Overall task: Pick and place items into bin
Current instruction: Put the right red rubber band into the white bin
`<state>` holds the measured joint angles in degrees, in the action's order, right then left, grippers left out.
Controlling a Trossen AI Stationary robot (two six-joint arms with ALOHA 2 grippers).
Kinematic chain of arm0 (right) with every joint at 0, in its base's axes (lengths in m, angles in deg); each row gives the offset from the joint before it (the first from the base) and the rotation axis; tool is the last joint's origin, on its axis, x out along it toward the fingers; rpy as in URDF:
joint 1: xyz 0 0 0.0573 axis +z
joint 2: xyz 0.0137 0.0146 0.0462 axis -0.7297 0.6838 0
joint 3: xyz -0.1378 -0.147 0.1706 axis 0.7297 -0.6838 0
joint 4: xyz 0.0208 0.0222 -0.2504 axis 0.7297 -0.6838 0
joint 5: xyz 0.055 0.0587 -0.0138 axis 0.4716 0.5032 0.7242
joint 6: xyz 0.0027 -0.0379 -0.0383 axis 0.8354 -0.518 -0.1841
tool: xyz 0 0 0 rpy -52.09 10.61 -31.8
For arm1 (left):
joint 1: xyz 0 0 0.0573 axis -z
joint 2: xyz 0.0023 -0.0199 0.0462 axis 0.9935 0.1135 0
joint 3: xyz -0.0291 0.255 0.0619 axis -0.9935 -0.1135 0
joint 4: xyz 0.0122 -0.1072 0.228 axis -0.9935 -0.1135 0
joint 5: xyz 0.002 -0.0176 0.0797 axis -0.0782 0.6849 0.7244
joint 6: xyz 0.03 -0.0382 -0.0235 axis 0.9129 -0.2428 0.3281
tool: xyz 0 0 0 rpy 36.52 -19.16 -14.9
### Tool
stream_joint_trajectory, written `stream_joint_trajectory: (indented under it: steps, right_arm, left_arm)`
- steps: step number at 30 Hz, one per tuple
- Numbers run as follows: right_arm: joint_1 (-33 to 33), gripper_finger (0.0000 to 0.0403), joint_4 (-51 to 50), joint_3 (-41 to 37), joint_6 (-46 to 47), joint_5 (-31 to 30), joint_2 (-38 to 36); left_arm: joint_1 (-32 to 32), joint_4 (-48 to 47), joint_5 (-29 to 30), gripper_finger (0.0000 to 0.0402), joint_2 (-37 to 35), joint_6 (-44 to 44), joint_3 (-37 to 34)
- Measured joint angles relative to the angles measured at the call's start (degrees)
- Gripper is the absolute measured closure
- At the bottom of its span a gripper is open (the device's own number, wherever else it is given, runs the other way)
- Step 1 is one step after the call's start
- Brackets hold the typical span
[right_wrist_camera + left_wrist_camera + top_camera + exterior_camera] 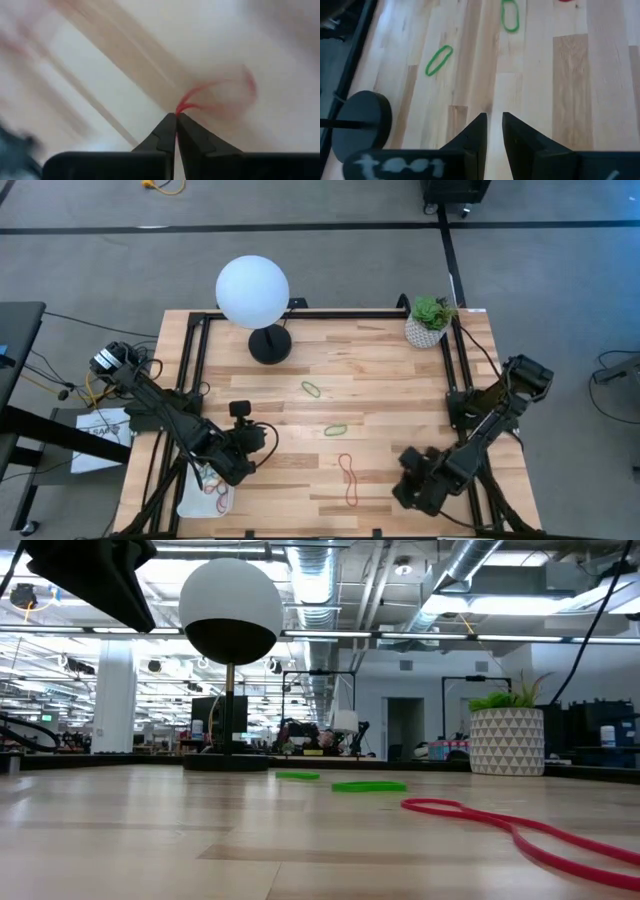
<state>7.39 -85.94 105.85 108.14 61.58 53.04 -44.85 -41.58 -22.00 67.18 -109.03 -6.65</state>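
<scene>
The right gripper (176,116) has its two dark fingers pressed together at the tips, and a strand of thin red rubber band (192,102) comes out from between them, so it looks pinched there. That view is smeared, so I cannot tell how much of the band is caught. From above, the right gripper (408,480) sits low over the pale wooden bench (380,380), with the long red figure-eight rubber band (348,479) lying on the wood just off to its side, toward the other arm. From bench height the same red band (520,830) snakes across the boards in the foreground.

The left gripper (493,125) holds its fingers close, with a narrow slit between them and nothing in it. Ahead of its tips lie two green rubber band loops, one slanted (439,60) and one farther out (510,17); the black round base of the lamp (357,120) stands off to one side. In the overhead view the left gripper (243,450) hovers just beside the small white shallow tray (190,502), which holds several coloured bands (215,485), red and orange among them. The two green loops (311,389) (335,430) lie out between both grippers and the white globe lamp (252,290), with a potted green plant in a white pot (428,322) at the far corner beyond the right gripper.
</scene>
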Motion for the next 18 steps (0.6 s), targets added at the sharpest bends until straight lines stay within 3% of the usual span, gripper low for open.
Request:
stream_joint_trajectory:
  steps: [5,10,14,18]
  right_arm:
    - [-3.32,0.0400,8.15,5.16,-31.05,-16.28,-0.09]
    - [-9.28,0.0397,26.74,6.54,-65.59,-31.75,-0.17]
    - [-15.34,0.0398,38.32,6.62,-77.57,-32.25,-0.15]
    - [-21.12,0.0401,38.84,6.62,-78.75,-32.25,-0.13]
  left_arm:
    - [-0.19,0.02,3.89,0.0351,0.00,0.02,0.00]
    - [-1.74,1.48,7.81,0.0351,0.00,0.03,0.00]
    - [-4.07,4.81,9.02,0.0351,0.00,0.95,0.00]
    - [-6.86,11.00,9.40,0.0351,0.00,5.78,0.00]
